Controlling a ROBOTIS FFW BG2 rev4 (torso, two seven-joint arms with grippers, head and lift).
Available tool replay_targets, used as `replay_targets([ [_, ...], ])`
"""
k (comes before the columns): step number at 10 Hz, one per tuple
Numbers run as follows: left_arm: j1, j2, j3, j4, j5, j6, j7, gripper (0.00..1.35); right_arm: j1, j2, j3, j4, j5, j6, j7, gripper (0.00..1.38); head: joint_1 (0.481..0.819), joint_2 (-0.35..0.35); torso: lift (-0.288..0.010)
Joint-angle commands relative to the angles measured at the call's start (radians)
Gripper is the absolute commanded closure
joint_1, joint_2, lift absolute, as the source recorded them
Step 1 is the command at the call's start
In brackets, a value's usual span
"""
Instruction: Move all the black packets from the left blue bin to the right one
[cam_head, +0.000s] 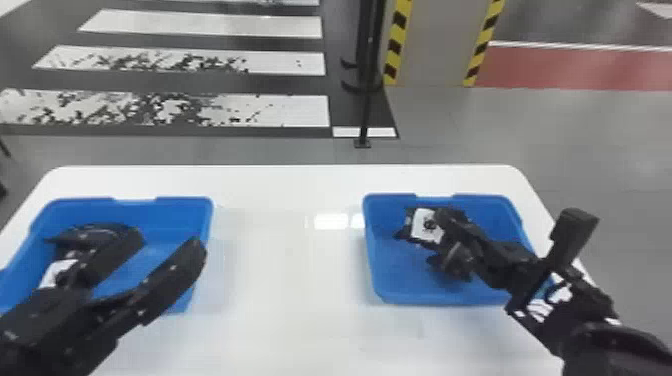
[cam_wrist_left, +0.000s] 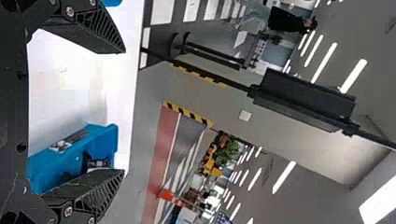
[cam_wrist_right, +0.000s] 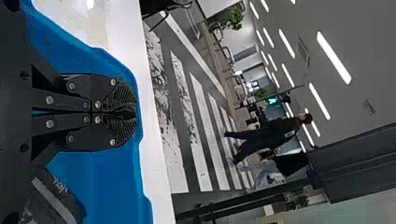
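Black packet (cam_head: 56, 274) lies left of the right bin (cam_head: 420, 298), by the left pincer (cam_head: 167, 241), empty and wide, presumably for grasping; inside the bin, the right pincer (cam_wrist_right: 130, 113) is closed, apparently empty; beyond, another packet (cam_head: 424, 226), likely delivered.

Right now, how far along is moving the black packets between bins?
Seemingly done: a black packet with a white label in the right blue bin. In hand: the open black left gripper holds nothing; whether the shut black right gripper holds one, I can't tell. Left: at least another white-labelled packet in the left blue bin.
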Motion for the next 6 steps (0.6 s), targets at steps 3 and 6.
replay_targets([
  [3,0.008,-0.020,0.055,-0.006,-0.037,-0.046,0.002,0.14,0.028,0.008,-0.001,0.008,0.040,-0.056,-0.047,0.21,0.695,-0.042,-0.138],
  [6,0.015,-0.021,0.109,-0.006,-0.071,-0.026,0.006,0.14,0.239,0.065,-0.001,-0.208,0.135,-0.208,-0.142,0.12,0.695,-0.024,-0.138],
])
